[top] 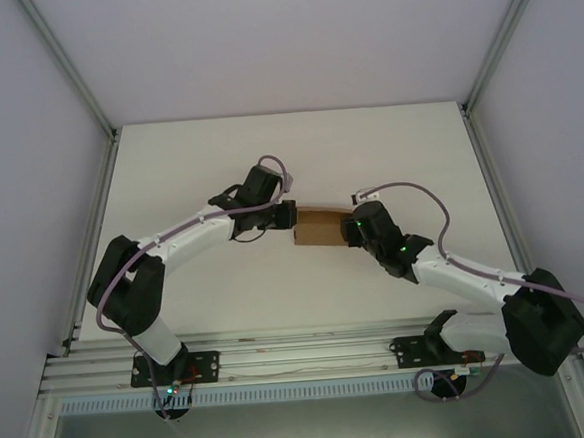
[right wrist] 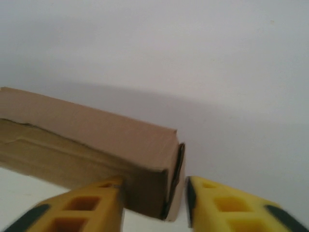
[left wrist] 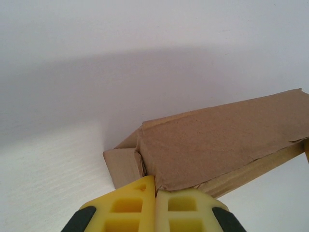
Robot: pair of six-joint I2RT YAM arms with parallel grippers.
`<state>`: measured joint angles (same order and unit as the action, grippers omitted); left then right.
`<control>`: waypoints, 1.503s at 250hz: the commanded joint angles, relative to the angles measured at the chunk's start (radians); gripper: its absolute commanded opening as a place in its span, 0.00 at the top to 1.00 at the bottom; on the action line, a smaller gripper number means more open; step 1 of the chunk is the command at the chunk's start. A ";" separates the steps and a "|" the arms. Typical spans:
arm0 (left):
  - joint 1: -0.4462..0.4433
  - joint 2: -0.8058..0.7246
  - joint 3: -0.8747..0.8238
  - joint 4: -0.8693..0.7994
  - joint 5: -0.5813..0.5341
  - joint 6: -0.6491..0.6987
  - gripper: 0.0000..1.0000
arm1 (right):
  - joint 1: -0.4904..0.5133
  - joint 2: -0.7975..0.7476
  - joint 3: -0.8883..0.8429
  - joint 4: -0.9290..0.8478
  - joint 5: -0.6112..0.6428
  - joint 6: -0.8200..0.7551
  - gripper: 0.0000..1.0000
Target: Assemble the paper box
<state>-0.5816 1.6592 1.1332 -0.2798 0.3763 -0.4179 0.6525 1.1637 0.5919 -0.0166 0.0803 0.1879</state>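
I see both arms bent at the elbow and reaching inward over the table (top: 387, 142), wrists meeting mid-table at the box (top: 318, 227). The left gripper (top: 290, 217) sits at the box's left end, its fingers (left wrist: 130, 208) pressed together on a thin cardboard edge. The right gripper (top: 351, 227) straddles the other end, partly open, with a slight gap on one side.

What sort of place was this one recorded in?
Most likely a lab robot cell: a white table walled by plain white panels on aluminium posts, two arms bolted to a slotted rail, and a brown paper box between them.
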 commanded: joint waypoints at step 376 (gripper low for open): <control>0.002 -0.061 0.106 -0.124 -0.036 0.036 0.00 | -0.131 0.070 -0.048 -0.022 -0.106 0.197 0.60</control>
<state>-0.6003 1.5509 1.1713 -0.4427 0.3637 -0.3138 0.5224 1.2350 0.5968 0.0555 -0.0120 0.3752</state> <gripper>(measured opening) 0.997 0.400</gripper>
